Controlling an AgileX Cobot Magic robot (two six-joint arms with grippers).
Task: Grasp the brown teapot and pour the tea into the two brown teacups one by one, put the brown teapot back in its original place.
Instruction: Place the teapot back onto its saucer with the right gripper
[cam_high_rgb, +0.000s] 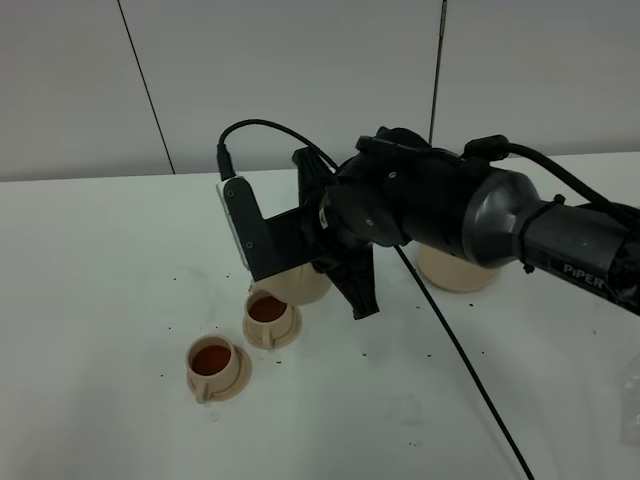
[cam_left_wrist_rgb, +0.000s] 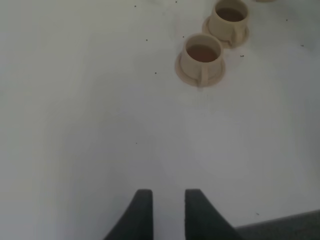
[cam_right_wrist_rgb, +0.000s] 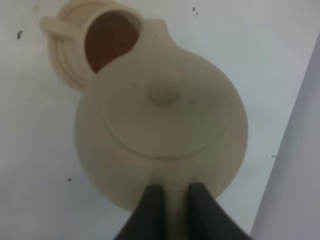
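Observation:
The brown teapot (cam_right_wrist_rgb: 165, 120) hangs from my right gripper (cam_right_wrist_rgb: 176, 189), which is shut on its loop handle. In the high view the teapot (cam_high_rgb: 300, 285) shows only partly under the right wrist, just above the farther teacup (cam_high_rgb: 268, 315). From the right wrist that teacup (cam_right_wrist_rgb: 65, 30) sits under the spout, with brown tea in it. The nearer teacup (cam_high_rgb: 212, 362) also holds tea. Both stand on small saucers. The wide saucer (cam_high_rgb: 457, 272) lies behind the right arm, with nothing on it. My left gripper (cam_left_wrist_rgb: 167, 200) is slightly open over bare table, well short of the cups (cam_left_wrist_rgb: 202, 55).
A black cable (cam_high_rgb: 460, 360) trails from the right arm across the white table toward its front edge. Dark specks dot the table around the cups. The left wrist view shows a grey strip (cam_left_wrist_rgb: 285, 227) past the table's edge.

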